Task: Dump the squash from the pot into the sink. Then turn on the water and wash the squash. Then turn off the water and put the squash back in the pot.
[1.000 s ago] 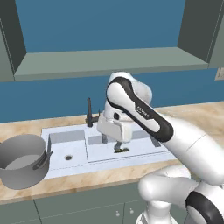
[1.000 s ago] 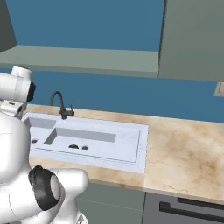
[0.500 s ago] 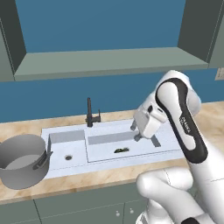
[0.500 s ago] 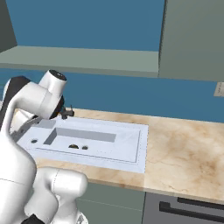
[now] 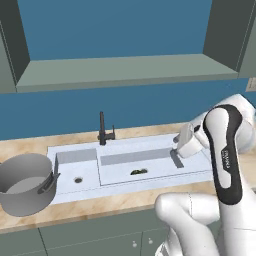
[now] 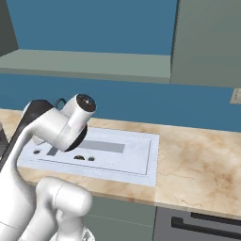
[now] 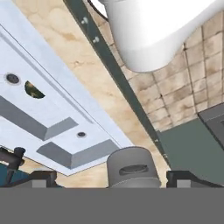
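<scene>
Small dark lumpy squash (image 5: 138,171) lies on smooth pale floor of sink's (image 5: 155,143) larger rectangular basin, near round drain; wide round grey metal pot (image 5: 25,190) with dark loop handle stands upright on mottled beige counter (image 6: 197,164) left of sink; gripper (image 5: 179,146) over sink's right end, jaws spread wide, empty

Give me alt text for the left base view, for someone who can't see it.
The squash lies in the larger basin of the sink, with the grey pot standing on the counter to its left. The white arm reaches over the sink's right end, and a dark faucet stands behind the basins.
</scene>
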Tool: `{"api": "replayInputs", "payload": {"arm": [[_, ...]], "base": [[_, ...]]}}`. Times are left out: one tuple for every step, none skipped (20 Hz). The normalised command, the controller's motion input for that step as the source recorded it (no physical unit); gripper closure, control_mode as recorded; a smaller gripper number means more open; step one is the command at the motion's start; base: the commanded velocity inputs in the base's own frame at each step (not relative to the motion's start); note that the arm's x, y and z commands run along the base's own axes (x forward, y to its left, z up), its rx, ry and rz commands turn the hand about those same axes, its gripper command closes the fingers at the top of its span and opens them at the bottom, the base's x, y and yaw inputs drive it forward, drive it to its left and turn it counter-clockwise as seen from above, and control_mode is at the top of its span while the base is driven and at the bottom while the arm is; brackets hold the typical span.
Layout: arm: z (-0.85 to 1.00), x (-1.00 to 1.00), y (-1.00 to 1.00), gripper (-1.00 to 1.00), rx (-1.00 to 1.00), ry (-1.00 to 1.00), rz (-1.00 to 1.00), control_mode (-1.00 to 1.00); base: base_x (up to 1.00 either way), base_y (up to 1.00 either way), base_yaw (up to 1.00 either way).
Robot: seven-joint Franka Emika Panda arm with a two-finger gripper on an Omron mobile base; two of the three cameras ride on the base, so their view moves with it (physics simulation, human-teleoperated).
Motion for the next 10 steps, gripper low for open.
{"api": "replayInputs", "payload": {"arm": [[0.00, 0.39, -0.07, -1.00, 0.05, -0.07, -0.54, -1.00], [0.00, 0.52, -0.04, -1.00, 0.06, -0.07, -0.51, -1.00], [0.00, 0.54, 0.00, -1.00, 0.05, -0.10, -0.49, -1.00], [0.00, 0.56, 0.00, -1.00, 0.07, -0.11, -0.46, -1.00], [0.00, 0.58, 0.00, -1.00, 0.09, -0.10, -0.42, -1.00], [0.00, 0.63, 0.00, -1.00, 0.12, -0.07, -0.39, -1.00], [0.00, 0.64, 0.00, -1.00, 0.15, -0.06, -0.35, -1.00], [0.00, 0.68, -0.02, -1.00, 0.19, -0.02, -0.29, -1.00], [0.00, 0.74, -0.12, -1.00, 0.23, 0.00, -0.21, -1.00], [0.00, 0.73, -0.10, -1.00, 0.25, 0.00, -0.15, -1.00]], "base": [[0.00, 0.00, 0.00], [0.00, 0.00, 0.00], [0.00, 0.00, 0.00], [0.00, 0.00, 0.00], [0.00, 0.00, 0.00], [0.00, 0.00, 0.00], [0.00, 0.00, 0.00], [0.00, 0.00, 0.00], [0.00, 0.00, 0.00], [0.00, 0.00, 0.00]]}}
